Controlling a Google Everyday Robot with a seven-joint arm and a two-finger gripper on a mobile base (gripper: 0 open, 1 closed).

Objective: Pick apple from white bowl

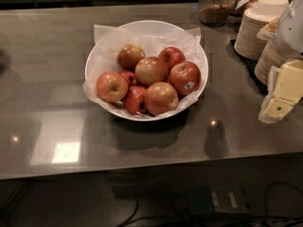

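Gripper (282,96) hangs right of sticker-marked deep-red apple (185,77).

I see white bowl (156,24) at middle of desk (52,65), paper-lined, heaped with apples. Apple (185,77) with white sticker sits on right side of pile, sticker facing near side. It touches paler apples on its left and near side. My gripper (282,94) hangs at right edge of view, level with bowl, well apart from it. Stacked paper bowls (253,32) far right, behind gripper. Glass jar (215,6) beyond bowl.
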